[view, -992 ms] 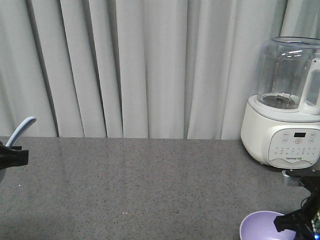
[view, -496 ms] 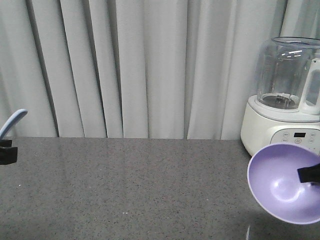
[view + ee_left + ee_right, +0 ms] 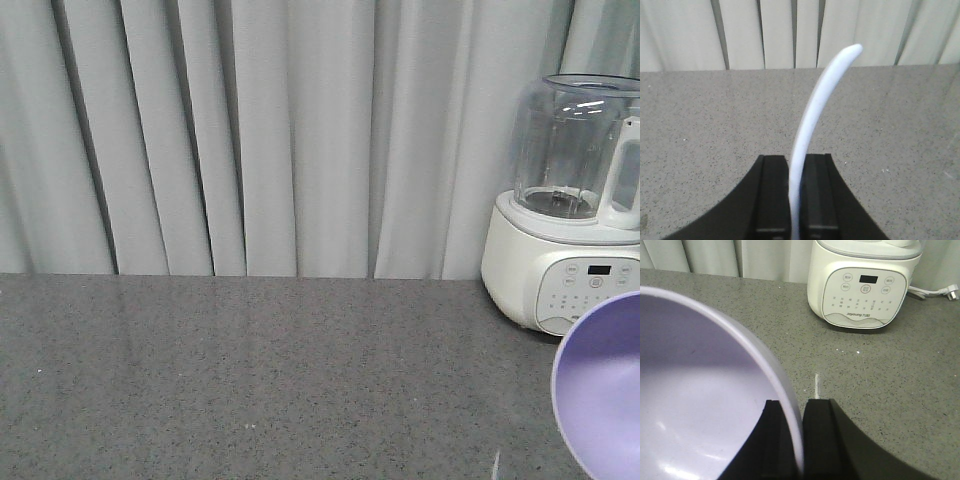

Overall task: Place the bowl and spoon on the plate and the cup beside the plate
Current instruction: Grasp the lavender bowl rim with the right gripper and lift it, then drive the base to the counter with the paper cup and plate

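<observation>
While both arms carry something, nothing is placed yet. Left gripper (image 3: 795,164) is clamped on the spoon (image 3: 815,115). It pinches the lower handle, and the curved handle stands up and bends right at the tip. The spoon's scoop end is cut off below the frame. Right gripper (image 3: 795,410) is pinched on the rim of the bowl (image 3: 700,390), one finger inside and one outside. The bowl looks clear of the counter (image 3: 250,380) and is tilted with its mouth toward the front camera.

Changes in the front view:
- **Bowl:** a second ago it was low in the bottom right corner with the right gripper on it. Half a second ago it was raised and tipped in front of the appliance (image 3: 865,285). Now it has slid right, so only its left part shows at the right edge, and the gripper is out of that view.
- **Spoon:** the handle and left gripper showed at the left edge a second ago and sat further out half a second ago. Now both are gone from the front view.

Both picks look done and both arms are mid-carry, swinging outward. The plate and cup are in no view, so I cannot tell how close either item is to its spot. The whole arranging stage looks still ahead.

The grey speckled counter shows only the white appliance with its clear jar, back right, which has not moved. The pale curtain (image 3: 250,130) hangs behind it.
</observation>
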Controlling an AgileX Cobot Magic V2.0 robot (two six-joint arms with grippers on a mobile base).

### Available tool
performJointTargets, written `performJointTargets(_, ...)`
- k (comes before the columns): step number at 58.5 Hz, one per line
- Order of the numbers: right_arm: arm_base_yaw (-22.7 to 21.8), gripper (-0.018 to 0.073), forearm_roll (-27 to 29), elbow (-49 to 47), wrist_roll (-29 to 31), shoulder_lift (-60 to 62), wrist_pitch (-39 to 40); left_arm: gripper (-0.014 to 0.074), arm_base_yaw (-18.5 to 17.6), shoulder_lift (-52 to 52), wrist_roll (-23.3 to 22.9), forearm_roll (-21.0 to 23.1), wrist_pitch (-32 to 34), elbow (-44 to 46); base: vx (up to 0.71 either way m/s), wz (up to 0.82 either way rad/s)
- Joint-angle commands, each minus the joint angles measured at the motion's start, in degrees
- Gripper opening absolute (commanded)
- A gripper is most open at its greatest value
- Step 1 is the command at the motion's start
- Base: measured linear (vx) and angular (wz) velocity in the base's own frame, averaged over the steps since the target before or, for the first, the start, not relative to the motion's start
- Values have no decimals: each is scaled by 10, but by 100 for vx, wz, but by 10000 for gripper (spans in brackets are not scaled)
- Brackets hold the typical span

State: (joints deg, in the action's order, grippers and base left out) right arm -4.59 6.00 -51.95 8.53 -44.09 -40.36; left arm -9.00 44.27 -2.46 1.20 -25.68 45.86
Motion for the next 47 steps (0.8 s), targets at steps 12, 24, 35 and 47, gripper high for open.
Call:
performJointTargets(12, -1, -13, 7, -13, 2, 6, 59, 0, -1, -25, -4, -8, 47, 6, 0, 0)
performJointTargets(24, -1, -13, 5, -13, 2, 6, 59, 0, -1, -25, -4, -9, 46, 6, 0, 0)
performJointTargets(35, -1, -13, 5, -13, 2, 6, 59, 0, -1, -25, -4, -9, 46, 6, 0, 0)
performJointTargets(47, -1, -13, 5, -13, 2, 6, 58, 0, -1, -25, -4, -9, 46, 6, 0, 0)
